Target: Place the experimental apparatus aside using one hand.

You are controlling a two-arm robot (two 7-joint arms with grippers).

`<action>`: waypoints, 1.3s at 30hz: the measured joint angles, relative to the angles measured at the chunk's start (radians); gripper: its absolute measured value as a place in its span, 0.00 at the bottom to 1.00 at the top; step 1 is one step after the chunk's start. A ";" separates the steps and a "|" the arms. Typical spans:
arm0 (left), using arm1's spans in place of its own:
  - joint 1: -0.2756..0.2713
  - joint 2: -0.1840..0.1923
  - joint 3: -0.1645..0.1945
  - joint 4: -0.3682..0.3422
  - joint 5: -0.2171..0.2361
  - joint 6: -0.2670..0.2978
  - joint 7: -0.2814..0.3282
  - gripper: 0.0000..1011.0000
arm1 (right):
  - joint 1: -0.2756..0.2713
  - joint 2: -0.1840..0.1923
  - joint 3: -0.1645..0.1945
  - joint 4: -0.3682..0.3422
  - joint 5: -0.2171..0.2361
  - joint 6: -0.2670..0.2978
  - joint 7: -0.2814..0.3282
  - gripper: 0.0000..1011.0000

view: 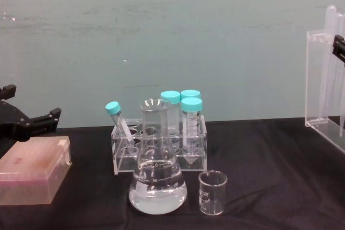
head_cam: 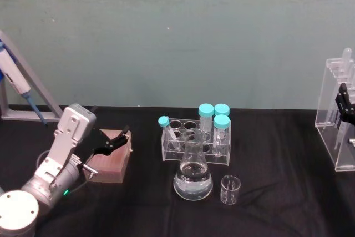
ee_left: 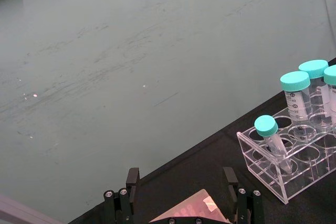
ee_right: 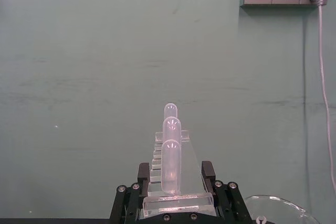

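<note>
Pipette stand (head_cam: 331, 109) clamped in right pincer (ee_right: 176, 170), left pincer (ee_left: 181, 178) spread

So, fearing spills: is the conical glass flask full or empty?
Partly full: the clear glass conical flask holds liquid only in its wide base.

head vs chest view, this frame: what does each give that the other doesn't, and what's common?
Head view adds: the silver-grey left arm and a blue pipettor at the far left. Chest view adds: the conical flask side-on, with its graduation marks and liquid level readable. Shared: the flask, small beaker, tube rack, pink box, the open left gripper over that box, and the right gripper shut on the pipette stand at the right edge.
</note>
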 joint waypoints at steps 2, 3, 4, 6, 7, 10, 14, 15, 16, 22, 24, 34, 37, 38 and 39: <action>0.000 0.000 0.000 0.000 0.000 0.000 0.000 0.99 | 0.000 0.002 0.005 0.003 0.005 -0.002 0.003 0.61; 0.000 0.000 0.000 0.000 0.000 0.000 0.000 0.99 | 0.000 0.004 0.008 0.006 0.009 -0.003 0.006 0.61; 0.000 0.000 0.000 0.000 0.000 0.000 0.000 0.99 | 0.000 0.005 0.010 0.007 0.011 -0.004 0.007 0.61; 0.000 0.000 0.000 0.000 0.000 0.000 0.000 0.99 | 0.000 0.007 0.013 0.009 0.014 -0.006 0.010 0.61; 0.000 0.000 0.000 0.000 0.000 0.000 0.000 0.99 | 0.000 0.009 0.015 0.012 0.018 -0.009 0.012 0.61; 0.000 0.000 0.000 0.000 0.000 0.000 0.000 0.99 | 0.001 0.011 0.020 0.017 0.023 -0.014 0.015 0.61; 0.000 0.000 0.000 0.000 0.000 0.000 0.000 0.99 | 0.005 0.014 0.027 0.026 0.030 -0.019 0.018 0.61; 0.000 0.000 0.000 0.000 0.000 0.000 0.000 0.99 | 0.005 0.014 0.027 0.026 0.030 -0.019 0.018 0.61; 0.000 0.000 0.000 0.000 0.000 0.000 0.000 0.99 | 0.008 0.015 0.031 0.032 0.033 -0.020 0.019 0.61; 0.000 0.000 0.000 0.000 0.000 0.000 0.000 0.99 | 0.016 0.016 0.037 0.046 0.038 -0.025 0.019 0.61; 0.000 0.000 0.000 0.000 0.000 0.000 0.000 0.99 | 0.018 0.017 0.038 0.049 0.038 -0.026 0.019 0.61; 0.000 0.000 0.000 0.000 0.000 0.000 0.000 0.99 | 0.026 0.016 0.042 0.063 0.039 -0.028 0.020 0.61; 0.000 0.000 0.000 0.000 0.000 0.000 0.000 0.99 | 0.029 0.017 0.043 0.068 0.038 -0.029 0.019 0.61; 0.000 0.000 0.000 0.000 0.000 0.000 0.000 0.99 | 0.030 0.017 0.043 0.069 0.038 -0.030 0.019 0.61; 0.000 0.000 0.000 0.000 0.000 0.000 0.000 0.99 | 0.030 0.017 0.043 0.071 0.037 -0.030 0.019 0.61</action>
